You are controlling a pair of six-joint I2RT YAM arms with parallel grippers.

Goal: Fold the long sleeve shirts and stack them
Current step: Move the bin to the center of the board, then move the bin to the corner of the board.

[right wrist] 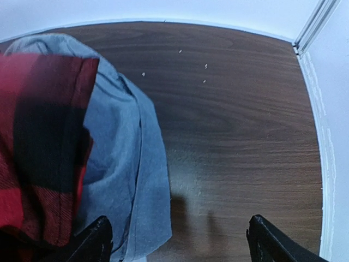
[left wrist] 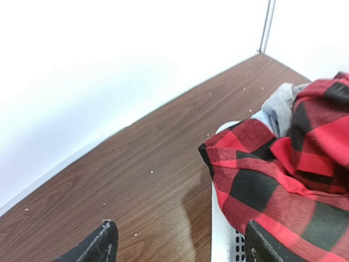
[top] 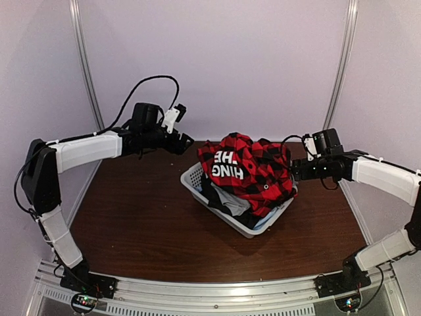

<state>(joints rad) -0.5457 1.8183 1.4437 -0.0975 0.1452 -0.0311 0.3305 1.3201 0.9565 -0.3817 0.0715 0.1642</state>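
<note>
Both jaw pairs wide apart, empty: left gripper [top: 181, 142] off the far-left corner of the basket [top: 195, 179], right gripper [top: 293, 170] just beside the flannel shirt [top: 253, 168] heaped inside it. White lettering [top: 229, 164] visible only from above; grey cloth [right wrist: 128, 158] underneath plainer from right wrist.

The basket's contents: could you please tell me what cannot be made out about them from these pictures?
- Top view: the flannel shirt heaped over the basket hides how many garments lie beneath; only some grey, black and light blue cloth peeks out.
- Top view: a fold hides part of the white lettering.
- Left wrist view: the basket runs off the bottom edge under the flannel shirt.
- Right wrist view: the lower edge cuts the grey garment; its kind is unclear.
</note>
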